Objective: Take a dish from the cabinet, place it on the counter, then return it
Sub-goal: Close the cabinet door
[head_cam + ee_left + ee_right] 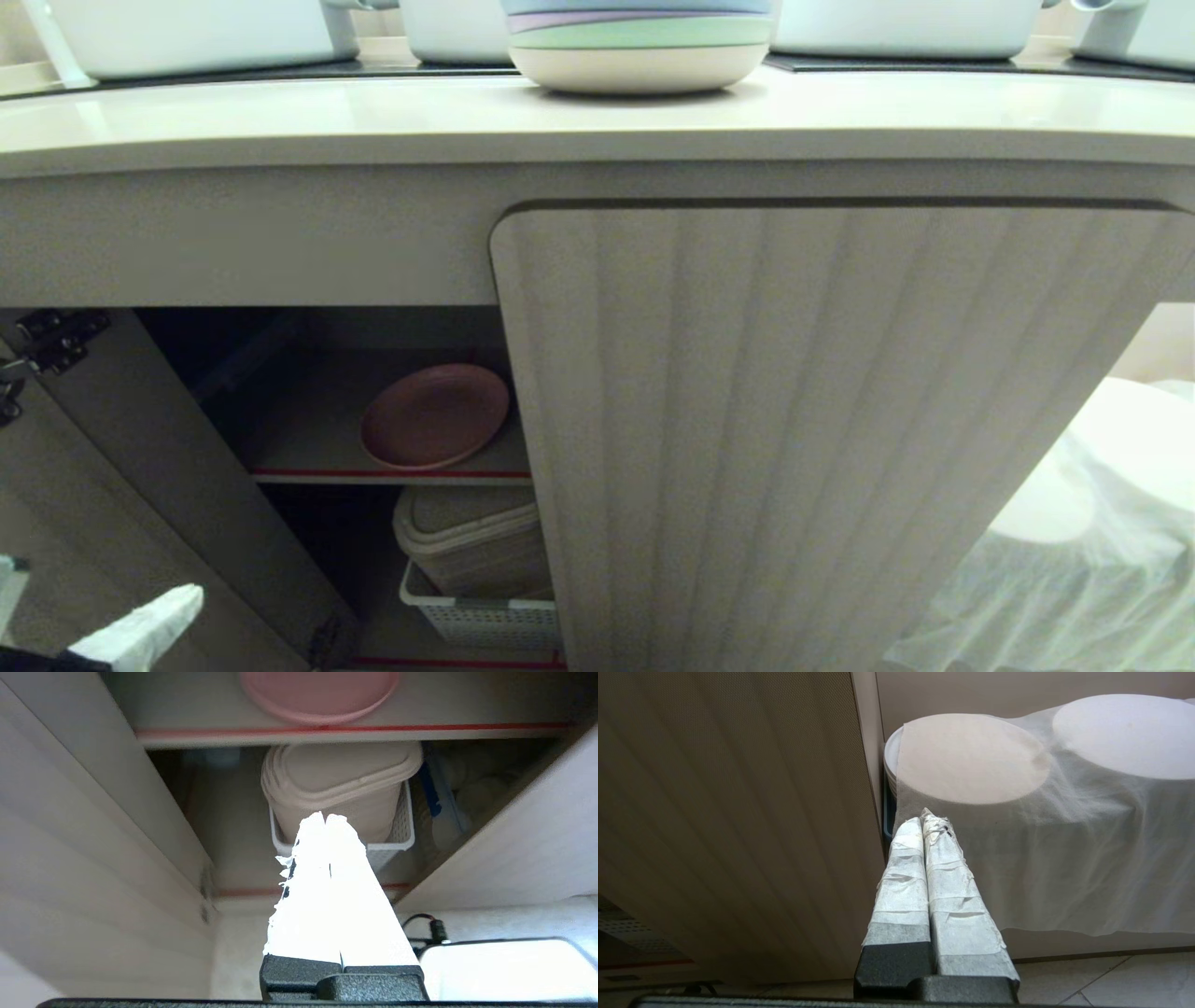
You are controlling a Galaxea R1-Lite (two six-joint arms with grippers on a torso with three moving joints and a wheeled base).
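The left gripper [325, 817] is hanging pressed shut and empty, low outside the open cabinet [840, 420]. The dish [435, 415] is lying on the cabinet's upper shelf, under the counter [280, 121]. The right gripper [924, 817] is sitting closed beside the cabinet's door.

dish [434, 415] – pink | cabinet [822, 420] – beige, fluted | shelf edge [392, 474] – red | counter [373, 117] – cream
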